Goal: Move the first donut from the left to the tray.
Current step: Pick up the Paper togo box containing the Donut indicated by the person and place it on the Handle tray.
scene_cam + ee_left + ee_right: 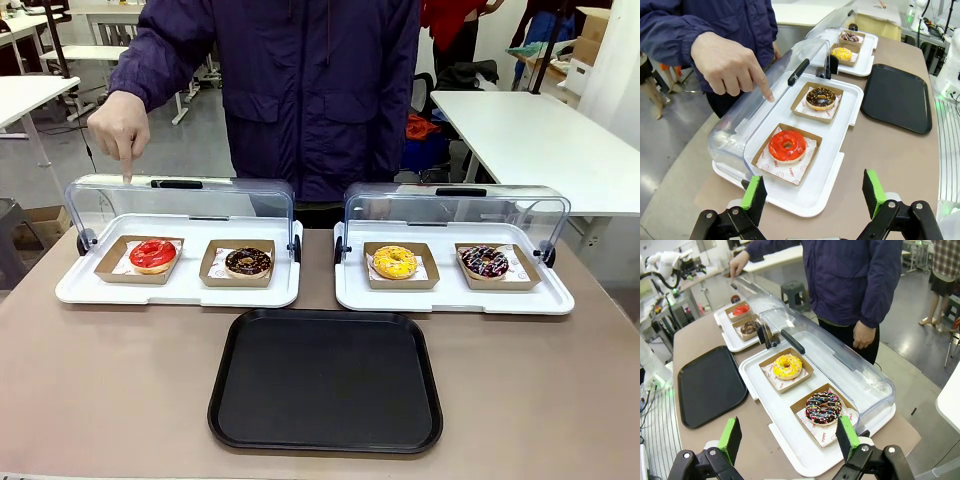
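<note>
At far left, the person's hand is pointing its forefinger down onto the raised clear lid of the left white tray; the sleeve above it is running out of the top edge. Below the finger, the red-glazed donut is sitting in its brown cardboard holder in that tray's left-hand place, apart from the black tray; the print on its white paper is too small to read. Just right of it, a chocolate donut is resting in a like holder. In the left wrist view, the left pincer is hanging open in the air, well above and away from this tray, green pads wide apart, its lower parts cut off by the frame. At centre, the black tray is lying flat on the brown table, nearer the robot than both white trays. Further right, the second white tray is carrying a yellow donut and a sprinkled donut, with the second lid tilted back. The right pincer is likewise hanging open in the air, well above and away from the sprinkled donut. Neither pincer is touching anything.
</note>
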Tool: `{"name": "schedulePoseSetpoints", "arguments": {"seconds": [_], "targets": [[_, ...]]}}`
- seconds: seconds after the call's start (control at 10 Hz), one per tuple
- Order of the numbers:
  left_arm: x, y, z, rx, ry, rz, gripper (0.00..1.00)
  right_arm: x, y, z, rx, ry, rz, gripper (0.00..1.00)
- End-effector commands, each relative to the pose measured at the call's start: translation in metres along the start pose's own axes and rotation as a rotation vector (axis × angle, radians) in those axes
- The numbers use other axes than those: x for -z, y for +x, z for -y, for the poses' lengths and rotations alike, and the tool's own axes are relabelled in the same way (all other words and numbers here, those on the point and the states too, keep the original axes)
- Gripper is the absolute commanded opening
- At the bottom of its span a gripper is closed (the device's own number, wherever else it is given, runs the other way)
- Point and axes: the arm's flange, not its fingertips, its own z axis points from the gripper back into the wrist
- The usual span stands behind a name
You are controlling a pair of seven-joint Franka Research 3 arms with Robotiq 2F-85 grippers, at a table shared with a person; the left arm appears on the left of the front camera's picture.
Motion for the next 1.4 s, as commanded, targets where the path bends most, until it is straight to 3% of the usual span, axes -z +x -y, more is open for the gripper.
{"name": "schedulePoseSetpoints", "arguments": {"seconds": [0.0, 0.6, 1.0, 1.3], "targets": [[-0.001, 0.001, 0.001, 0.005, -0.005, -0.007, 1.00, 0.001, 0.002, -0.003, -0.007, 0.003, 0.006, 1.00], [0.000, 0.000, 0.000, 0.000, 0.000, 0.000, 1.00, 0.001, 0.002, -0.003, -0.007, 0.003, 0.006, 1.00], [0.069, 0.047, 0.021, 0.175, -0.136, -0.351, 1.00, 0.001, 0.002, -0.003, -0.007, 0.003, 0.006, 1.00], [0.135, 0.035, 0.041, 0.282, -0.188, -0.577, 1.00, 0.001, 0.002, -0.003, -0.007, 0.003, 0.006, 1.00]]}}
